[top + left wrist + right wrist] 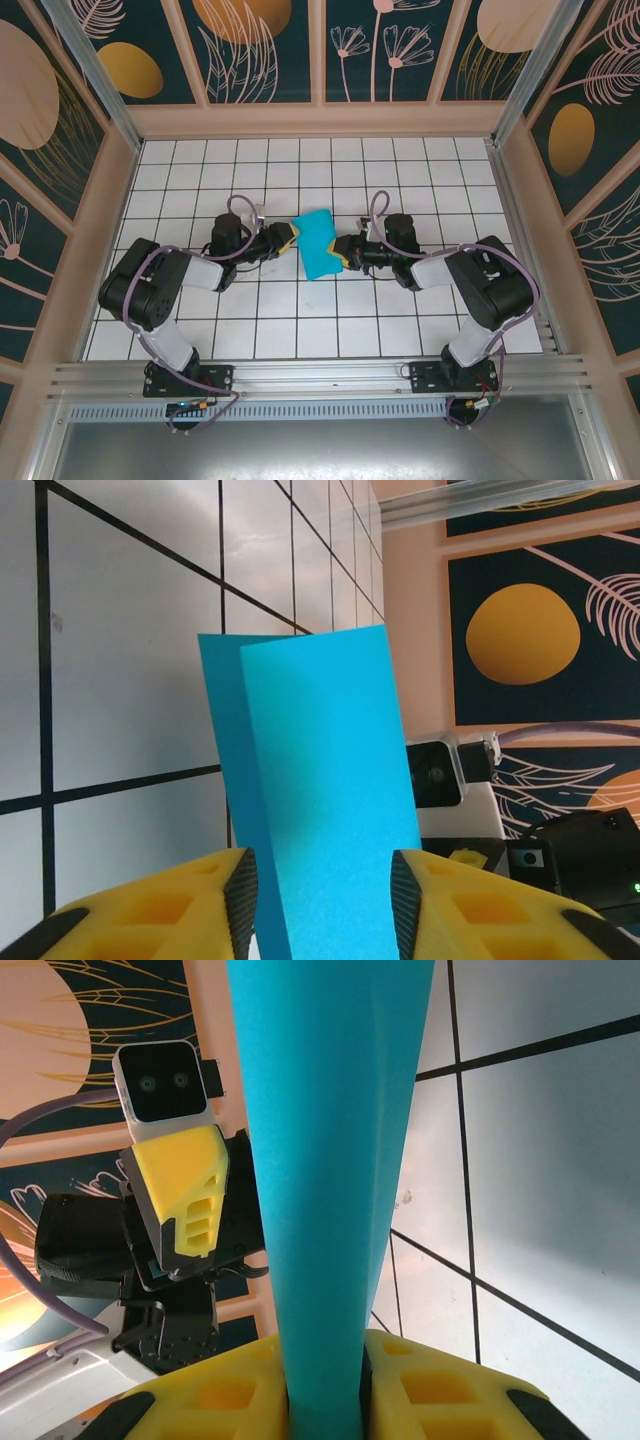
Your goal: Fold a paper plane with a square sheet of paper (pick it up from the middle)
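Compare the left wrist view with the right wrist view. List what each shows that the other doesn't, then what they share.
Left wrist view: the broad folded face of the teal paper, the left tool with jaws apart either side of it, and the right arm's white camera beyond. Right wrist view: the paper edge-on, pinched by the right tool, and the left arm's camera beyond. Shared: the paper and the white gridded table.

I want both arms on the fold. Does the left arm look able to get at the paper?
Likely yes: the paper sits between the left end effector's fingers, nothing blocking; the right end effector pinches it.
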